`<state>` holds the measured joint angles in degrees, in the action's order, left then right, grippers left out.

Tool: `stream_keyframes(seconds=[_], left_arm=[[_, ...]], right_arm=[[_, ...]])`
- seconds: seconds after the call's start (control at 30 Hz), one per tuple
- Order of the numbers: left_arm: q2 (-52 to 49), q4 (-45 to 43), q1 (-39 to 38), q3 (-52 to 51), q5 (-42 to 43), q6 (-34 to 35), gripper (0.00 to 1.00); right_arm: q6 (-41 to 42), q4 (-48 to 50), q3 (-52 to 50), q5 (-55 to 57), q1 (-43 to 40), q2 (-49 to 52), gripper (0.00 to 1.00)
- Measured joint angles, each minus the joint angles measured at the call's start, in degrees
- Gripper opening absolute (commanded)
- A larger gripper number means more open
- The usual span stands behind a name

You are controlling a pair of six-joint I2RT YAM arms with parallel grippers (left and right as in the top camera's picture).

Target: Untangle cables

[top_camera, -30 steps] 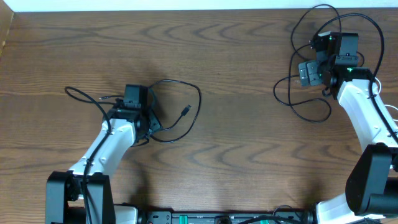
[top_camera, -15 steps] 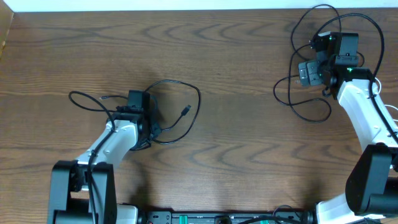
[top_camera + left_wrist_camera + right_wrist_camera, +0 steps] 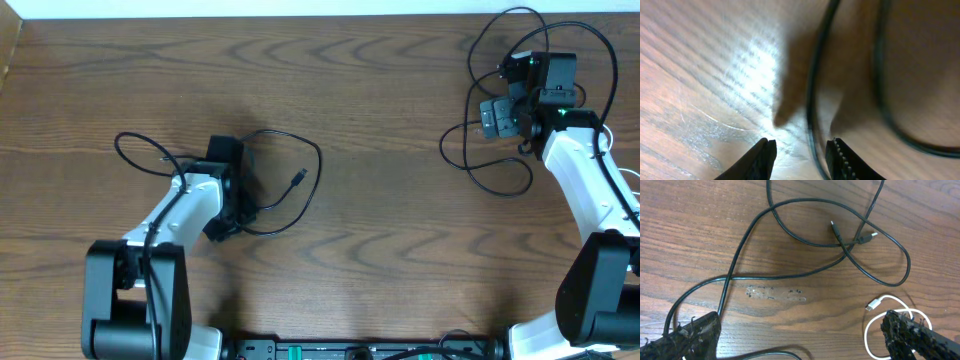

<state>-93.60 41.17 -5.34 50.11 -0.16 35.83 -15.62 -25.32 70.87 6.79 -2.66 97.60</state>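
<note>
Currently the left gripper is part-open low over the tabletop, with a strand of one black cable running between its fingertips, unclamped. Right gripper is wide open and empty above the looped black cables at the far right, white cable beside one finger.

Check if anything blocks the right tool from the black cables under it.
Nothing visible does. The right tool hangs open above the black cables, with only bare table between them. The white cable curls off to one side of the tool, not across the path.
</note>
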Motion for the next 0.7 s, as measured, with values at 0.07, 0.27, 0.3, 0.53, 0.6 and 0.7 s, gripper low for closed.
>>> stream_keyframes(seconds=[0.07,0.27,0.3,0.53,0.6,0.7], left_arm=[[1.60,-0.57,0.00,1.38,-0.02,0.09,0.50],[3.72,-3.65,0.00,2.73,-0.15,0.46,0.55],[3.54,-4.37,0.00,2.58,-0.15,0.42,0.55],[-0.96,-5.66,0.00,1.53,-0.92,1.79,0.56],[-2.97,-5.88,0.00,1.44,-1.40,1.95,0.56],[-3.78,-6.21,0.00,1.95,-1.55,2.12,0.56]], right_arm=[[0.02,0.00,0.00,0.00,0.00,0.00,0.99],[0.00,0.00,0.00,0.00,0.00,0.00,0.99],[0.00,-0.02,0.00,0.00,0.00,0.00,0.99],[0.00,0.00,0.00,0.00,0.00,0.00,0.99],[0.00,0.00,0.00,0.00,0.00,0.00,0.99],[0.00,-0.04,0.00,0.00,0.00,0.00,0.99]])
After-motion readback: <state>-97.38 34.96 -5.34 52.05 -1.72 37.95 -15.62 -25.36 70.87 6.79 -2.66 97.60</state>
